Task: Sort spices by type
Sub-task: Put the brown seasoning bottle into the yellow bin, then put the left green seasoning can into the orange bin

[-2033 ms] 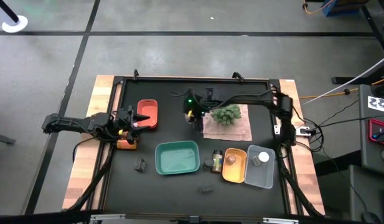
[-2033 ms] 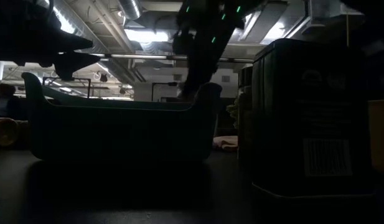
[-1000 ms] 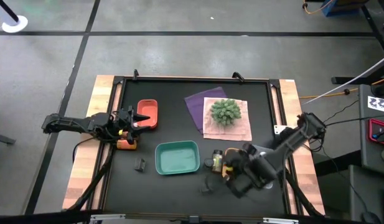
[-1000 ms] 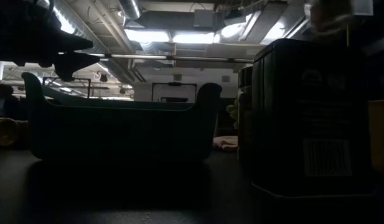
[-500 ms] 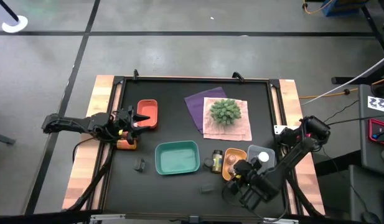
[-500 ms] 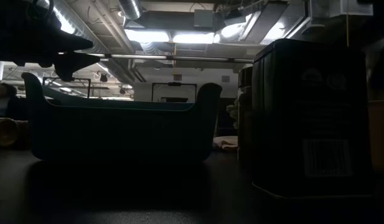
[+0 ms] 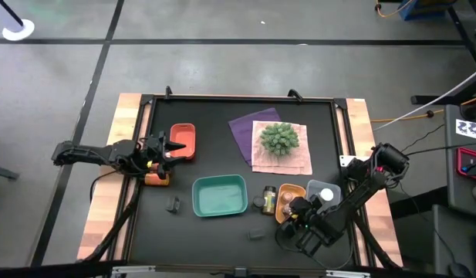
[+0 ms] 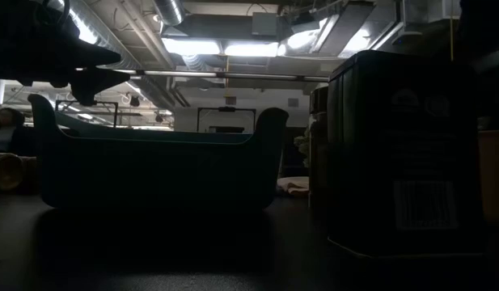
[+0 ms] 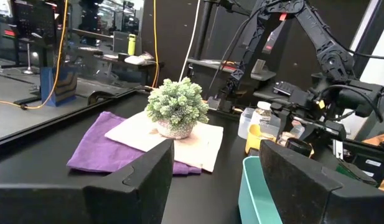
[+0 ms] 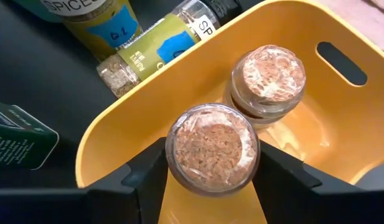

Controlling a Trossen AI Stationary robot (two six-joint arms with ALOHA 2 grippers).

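Over the near end of the orange tray point(image 7: 290, 199), my right gripper point(image 7: 295, 211) is shut on a cork-topped glass spice jar point(image 10: 211, 148). A second cork-topped jar point(image 10: 267, 78) stands in that tray. Just outside it are a jar lying on its side point(image 10: 160, 46), a yellow tin point(image 10: 98, 18) and a dark green tin point(image 10: 17, 146). My left gripper point(image 7: 173, 147) waits open and level beside the red tray point(image 7: 183, 140). An amber jar point(image 7: 155, 177) and a small dark piece point(image 7: 173, 204) sit near the left arm, another dark piece point(image 7: 255, 234) by the near edge. My right gripper has the jar's glass sides point(image 10: 173, 158) between its two fingers point(image 10: 148, 180), just below the cork top. The fingers slant down from the near right. The jar's cork end faces up the gripper, inside the tray's near end; whether its base rests on the tray is hidden.
A teal tray point(image 7: 220, 195) stands mid-table and a clear tray point(image 7: 324, 207) with a white-capped jar point(image 7: 328, 195) right of the orange one. A spiky green plant point(image 7: 279, 139) sits on beige and purple cloths point(image 7: 244, 133) at the far side. A dark tin point(image 8: 403, 153) fills the low view's right.
My right gripper has come down toward the orange tray's near end with the cork-topped jar, rolling as it sank, and its arm has swung toward the table's right edge. The jar has dropped out of the low view's top right corner.
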